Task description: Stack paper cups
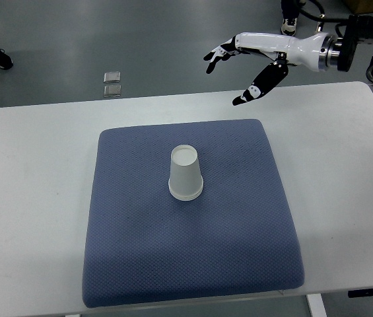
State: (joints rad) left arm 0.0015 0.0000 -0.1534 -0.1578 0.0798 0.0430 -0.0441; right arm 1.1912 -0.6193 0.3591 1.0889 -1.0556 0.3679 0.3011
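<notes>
White paper cups [186,174], nested upside down, stand mid blue quilted mat [191,211] on the white worktop [34,198]. Right hand [244,65] hangs empty, fingers spread, well beyond. Light, crushable: grip the sidewall gently.

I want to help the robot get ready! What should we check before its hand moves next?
1. White paper cup stack standing steady, upside down: ok.
2. Cups sit near the middle of the blue padded mat: ok.
3. Right hand open and empty: ok.
4. Right hand clear of the cups, above the far edge of the white table: ok.
5. Another loose cup to add: not ok, none visible.
6. Left hand ready: cannot tell, out of view.
</notes>
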